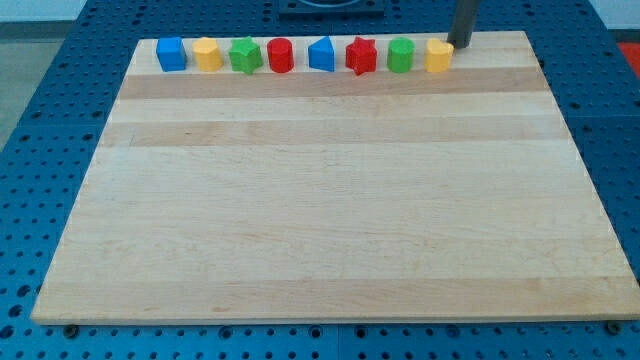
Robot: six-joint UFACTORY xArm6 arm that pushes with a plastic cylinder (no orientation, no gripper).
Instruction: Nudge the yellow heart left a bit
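Observation:
The yellow heart [438, 56] sits at the right end of a row of blocks along the board's top edge. My tip [460, 45] is just to the right of the heart and slightly above it in the view, very close to it or touching it. To the heart's left stands a green cylinder [401, 55], then a red star [360, 56].
The row goes on to the left with a blue block [321, 54], a red cylinder [280, 55], a green star [245, 55], a yellow block [207, 54] and a blue cube [171, 54]. The wooden board [330, 200] lies on a blue perforated table.

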